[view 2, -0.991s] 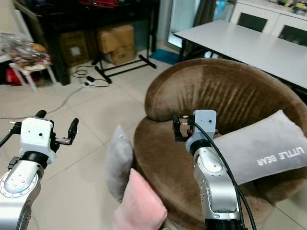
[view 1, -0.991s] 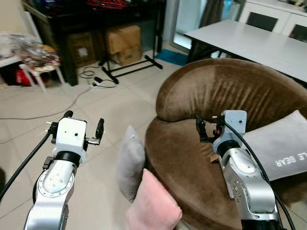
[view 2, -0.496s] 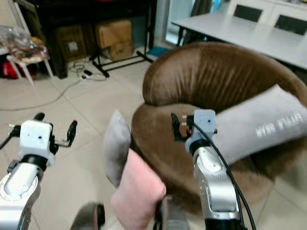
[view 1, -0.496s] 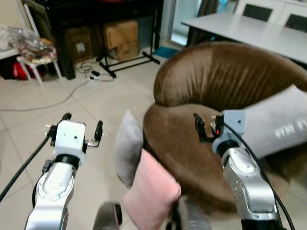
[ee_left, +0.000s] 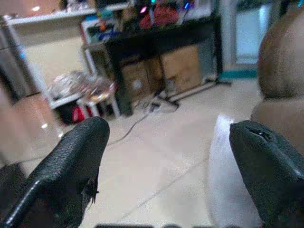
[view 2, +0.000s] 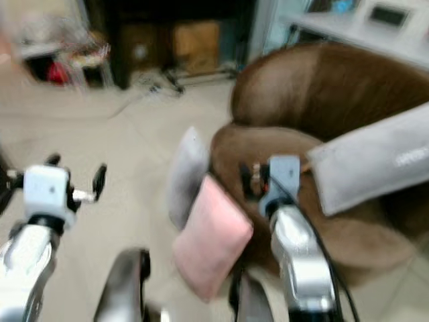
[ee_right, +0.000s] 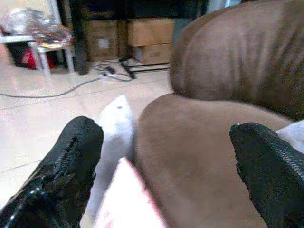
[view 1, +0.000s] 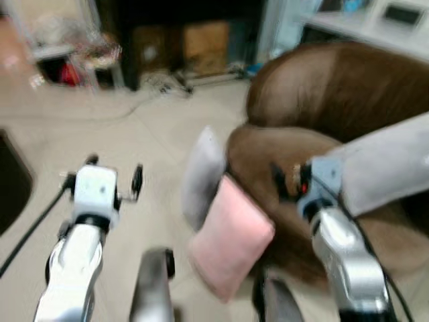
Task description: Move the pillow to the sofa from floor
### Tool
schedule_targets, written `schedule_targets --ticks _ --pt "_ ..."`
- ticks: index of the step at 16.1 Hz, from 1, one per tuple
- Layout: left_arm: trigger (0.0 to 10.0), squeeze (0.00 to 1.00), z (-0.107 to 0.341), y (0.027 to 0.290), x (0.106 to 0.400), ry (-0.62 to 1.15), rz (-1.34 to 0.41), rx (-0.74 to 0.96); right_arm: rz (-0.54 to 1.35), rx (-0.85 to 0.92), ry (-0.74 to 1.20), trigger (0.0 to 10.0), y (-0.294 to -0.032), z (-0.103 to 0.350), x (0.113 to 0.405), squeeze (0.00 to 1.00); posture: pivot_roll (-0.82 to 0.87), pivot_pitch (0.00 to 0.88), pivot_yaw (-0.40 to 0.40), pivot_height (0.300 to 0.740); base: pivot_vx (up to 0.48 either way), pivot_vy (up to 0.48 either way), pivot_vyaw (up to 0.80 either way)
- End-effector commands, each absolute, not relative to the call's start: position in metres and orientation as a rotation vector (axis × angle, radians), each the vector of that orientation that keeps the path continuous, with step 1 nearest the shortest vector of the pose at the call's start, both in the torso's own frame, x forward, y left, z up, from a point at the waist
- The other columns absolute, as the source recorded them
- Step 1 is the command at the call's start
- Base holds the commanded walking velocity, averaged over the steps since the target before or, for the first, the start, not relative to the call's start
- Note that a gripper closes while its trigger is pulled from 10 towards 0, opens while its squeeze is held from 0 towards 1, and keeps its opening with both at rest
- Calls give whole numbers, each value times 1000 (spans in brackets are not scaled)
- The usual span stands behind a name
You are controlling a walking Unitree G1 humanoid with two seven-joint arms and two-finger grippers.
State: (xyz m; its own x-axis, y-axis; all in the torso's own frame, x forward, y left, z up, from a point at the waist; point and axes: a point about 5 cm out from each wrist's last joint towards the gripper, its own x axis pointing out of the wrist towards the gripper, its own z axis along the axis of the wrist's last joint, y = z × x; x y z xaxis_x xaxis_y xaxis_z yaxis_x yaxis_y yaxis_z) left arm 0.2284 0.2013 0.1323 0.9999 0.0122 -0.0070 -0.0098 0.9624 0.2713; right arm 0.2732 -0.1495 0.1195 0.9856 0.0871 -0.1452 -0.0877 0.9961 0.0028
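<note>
A pink pillow (view 1: 231, 238) stands on the tiled floor and leans against the front of a round brown sofa (view 1: 322, 94). Behind it a grey pillow (view 1: 201, 178) leans there too. A second grey pillow with lettering (view 1: 389, 164) lies on the sofa seat. My left gripper (view 1: 114, 173) is open over bare floor, left of both floor pillows. My right gripper (view 1: 285, 181) is open above the sofa's front edge, to the right of the pink pillow. The right wrist view looks past wide-apart fingers at the grey pillow (ee_right: 116, 123) and the sofa seat (ee_right: 190, 142). Both eye views are blurred.
A dark table with cardboard boxes (view 1: 201, 37) stands at the back. A white stool piled with bags (view 1: 94, 54) stands at back left, with cables on the floor nearby. A dark object (view 1: 13, 188) sits at the left edge. My own legs (view 1: 151, 282) show below.
The whole picture has shifted and blurred, so the camera moved: it tilted down, showing my legs. Both arms have moved lower and both grippers stay open.
</note>
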Motion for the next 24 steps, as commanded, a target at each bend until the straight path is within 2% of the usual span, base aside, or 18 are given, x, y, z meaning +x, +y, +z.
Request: schedule_targets --ticks 1,10,16,19,24 --pt "10000 718 139 202 232 -15 2 278 94 -9 147 10000 -148 121 274 0 -44 0 -52 575 296 0 0" --pt "10000 718 139 203 233 -15 -2 274 74 -16 168 10000 -149 118 275 0 -44 0 -47 575 299 0 0" --pt "10000 714 139 202 234 -15 -5 273 134 -35 159 10000 -144 119 274 0 -46 0 -48 575 296 0 0" --pt "10000 706 138 201 233 -12 -7 274 155 -29 165 10000 -144 118 274 0 -46 0 -48 575 289 0 481" --pt "10000 651 134 200 234 1 -3 295 242 -59 207 10000 -146 113 275 0 -51 0 -48 565 0 0 0"
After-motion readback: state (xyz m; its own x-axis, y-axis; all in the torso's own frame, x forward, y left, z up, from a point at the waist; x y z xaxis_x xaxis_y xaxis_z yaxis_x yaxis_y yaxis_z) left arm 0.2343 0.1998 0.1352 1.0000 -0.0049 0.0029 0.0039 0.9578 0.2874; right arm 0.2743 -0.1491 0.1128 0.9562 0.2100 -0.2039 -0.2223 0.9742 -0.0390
